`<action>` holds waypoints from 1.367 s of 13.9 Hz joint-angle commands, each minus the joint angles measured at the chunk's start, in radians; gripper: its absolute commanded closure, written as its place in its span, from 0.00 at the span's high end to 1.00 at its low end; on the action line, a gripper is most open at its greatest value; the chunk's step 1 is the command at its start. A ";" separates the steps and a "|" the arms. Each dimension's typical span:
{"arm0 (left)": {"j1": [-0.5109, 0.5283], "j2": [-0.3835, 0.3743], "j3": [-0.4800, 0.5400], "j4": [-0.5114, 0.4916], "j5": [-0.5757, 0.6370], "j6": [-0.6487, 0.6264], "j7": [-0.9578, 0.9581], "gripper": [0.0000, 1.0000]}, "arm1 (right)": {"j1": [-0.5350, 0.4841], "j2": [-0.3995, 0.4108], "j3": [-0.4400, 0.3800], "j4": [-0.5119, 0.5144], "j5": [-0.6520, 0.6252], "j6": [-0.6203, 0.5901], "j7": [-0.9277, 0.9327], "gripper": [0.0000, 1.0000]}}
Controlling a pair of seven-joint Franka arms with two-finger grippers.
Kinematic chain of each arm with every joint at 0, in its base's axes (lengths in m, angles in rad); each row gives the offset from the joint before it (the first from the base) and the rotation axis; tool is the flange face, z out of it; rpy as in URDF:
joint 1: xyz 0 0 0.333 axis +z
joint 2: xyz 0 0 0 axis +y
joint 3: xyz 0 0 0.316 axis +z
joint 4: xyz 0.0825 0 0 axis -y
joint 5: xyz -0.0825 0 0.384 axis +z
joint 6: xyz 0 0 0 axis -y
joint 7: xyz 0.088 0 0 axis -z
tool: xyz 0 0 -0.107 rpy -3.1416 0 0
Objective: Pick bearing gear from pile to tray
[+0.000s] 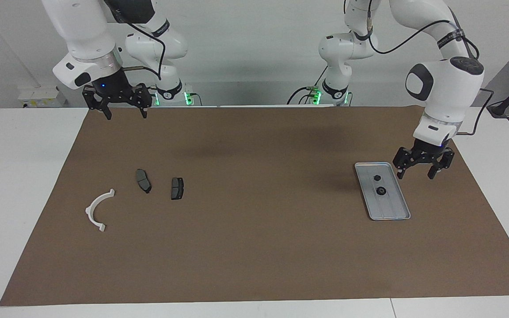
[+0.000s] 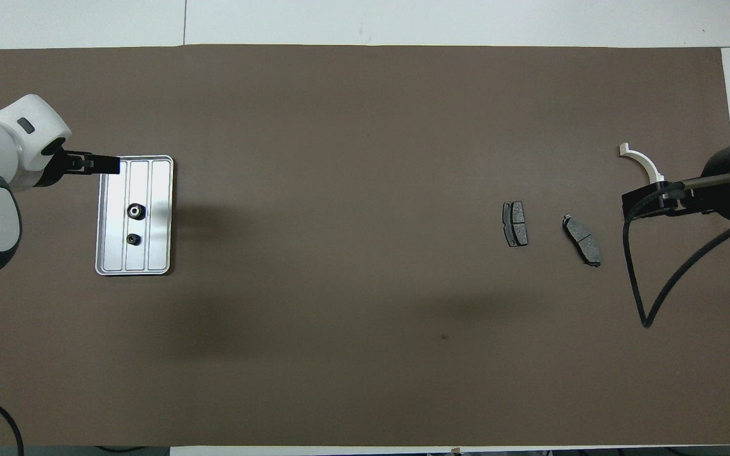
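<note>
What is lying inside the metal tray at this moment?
Inside the tray lie two small black round parts, one nearer to the robots, both fully visible. The left gripper, open, hangs beside the tray.

I am wearing glossy white shells on both arms, with dark grey oval caps at the joints and black bands ringing the upper links. Black cables are looping loosely along each arm. My left gripper point(image 1: 423, 167) and right gripper point(image 1: 116, 105) are showing black, skeletal linkwork. A small blue light is glowing above the right one, and green lights are shining at both bases, top centre.
</note>
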 commanded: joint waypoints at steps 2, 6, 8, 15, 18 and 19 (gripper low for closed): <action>0.035 -0.110 -0.005 0.050 -0.011 -0.220 -0.011 1.00 | -0.009 -0.014 -0.003 -0.008 0.026 -0.001 -0.024 1.00; 0.044 -0.195 -0.013 0.090 -0.009 -0.495 -0.057 1.00 | -0.008 -0.014 -0.003 -0.006 0.026 -0.001 -0.024 1.00; 0.032 -0.215 -0.019 0.091 -0.008 -0.581 -0.092 1.00 | -0.008 -0.014 -0.003 -0.006 0.026 -0.001 -0.022 1.00; 0.020 -0.250 -0.091 0.093 -0.009 -0.746 -0.198 1.00 | -0.005 -0.014 -0.003 -0.008 0.026 -0.001 -0.022 1.00; 0.024 -0.223 -0.088 0.149 -0.011 -0.718 -0.195 1.00 | -0.008 -0.014 -0.003 -0.008 0.026 -0.001 -0.022 1.00; 0.029 -0.212 -0.088 0.166 -0.012 -0.718 -0.191 1.00 | -0.008 -0.014 -0.003 -0.008 0.026 -0.001 -0.022 1.00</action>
